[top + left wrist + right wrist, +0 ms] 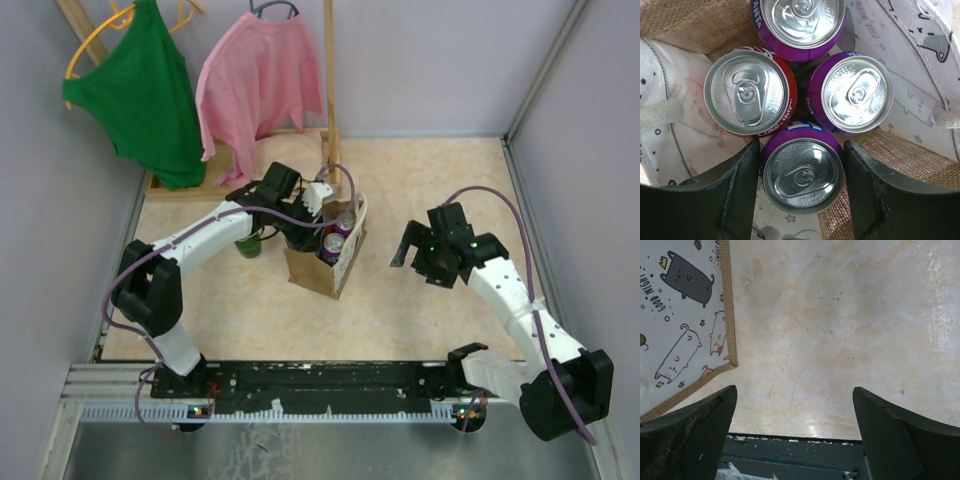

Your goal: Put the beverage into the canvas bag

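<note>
The canvas bag [315,275] stands upright at the table's middle, tan with pale loop handles and a cartoon-printed lining [685,20]. Several cans stand inside it: two purple ones [857,93] [802,20], a red one [747,92], and a purple can [802,172] between my left fingers. My left gripper [303,232] [802,195] reaches down into the bag's mouth, its pads against both sides of that can. My right gripper [408,258] [795,435] is open and empty, hovering over bare table right of the bag, whose printed side [685,315] shows at the left.
A green bottle [248,243] stands on the table just left of the bag, behind my left arm. A wooden rack [328,90] at the back holds a green top [145,90] and a pink top [255,80]. Grey walls close the sides.
</note>
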`<state>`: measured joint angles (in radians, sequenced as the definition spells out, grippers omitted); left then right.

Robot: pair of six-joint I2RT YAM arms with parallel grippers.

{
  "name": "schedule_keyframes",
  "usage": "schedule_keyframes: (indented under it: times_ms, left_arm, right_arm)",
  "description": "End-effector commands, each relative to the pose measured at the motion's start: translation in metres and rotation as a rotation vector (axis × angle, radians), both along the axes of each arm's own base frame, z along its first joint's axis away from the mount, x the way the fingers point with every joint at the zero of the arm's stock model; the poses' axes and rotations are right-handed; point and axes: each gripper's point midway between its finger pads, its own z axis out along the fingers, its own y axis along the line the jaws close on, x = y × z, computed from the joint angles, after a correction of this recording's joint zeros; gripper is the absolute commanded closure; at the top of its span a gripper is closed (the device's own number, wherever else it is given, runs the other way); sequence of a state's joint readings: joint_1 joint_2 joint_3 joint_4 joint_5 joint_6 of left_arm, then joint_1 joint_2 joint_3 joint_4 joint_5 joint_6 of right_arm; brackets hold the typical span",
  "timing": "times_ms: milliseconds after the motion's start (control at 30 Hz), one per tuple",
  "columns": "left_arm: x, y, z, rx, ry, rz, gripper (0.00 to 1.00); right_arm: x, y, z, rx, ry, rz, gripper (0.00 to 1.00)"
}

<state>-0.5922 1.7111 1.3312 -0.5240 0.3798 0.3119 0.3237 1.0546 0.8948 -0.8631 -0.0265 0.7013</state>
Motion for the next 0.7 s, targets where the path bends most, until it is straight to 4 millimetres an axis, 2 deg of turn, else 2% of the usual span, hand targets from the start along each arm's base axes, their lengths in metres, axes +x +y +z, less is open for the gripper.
schedule_keyframes:
  times_ms: [0,133,233,400,567,667]
  left_arm:
    - [0.005,-0.008,0.026,-0.043,-0.05,-0.013,0.56]
    - [0.006,-0.009,0.039,-0.059,-0.077,-0.017,0.37]
    - [0.007,-0.01,0.049,-0.075,-0.092,-0.015,0.27]
    - [0.006,-0.012,0.06,-0.094,-0.102,-0.013,0.23]
    - [0.005,-0.011,0.061,-0.093,-0.107,-0.013,0.22]
    - [0.009,-0.012,0.078,-0.114,-0.153,0.001,0.23]
  right_arm:
    - [0.007,0.001,0.001,0.01,-0.018,0.002,0.01]
    - [0.007,0.001,0.002,0.011,-0.02,0.005,0.01]
    - [0.007,0.002,0.001,0.012,-0.019,0.008,0.01]
    - [0.008,0.003,0.001,0.014,-0.018,0.012,0.01]
    - [0.007,0.003,0.001,0.015,-0.016,0.013,0.01]
    - [0.006,0.003,0.002,0.015,-0.019,0.012,0.01]
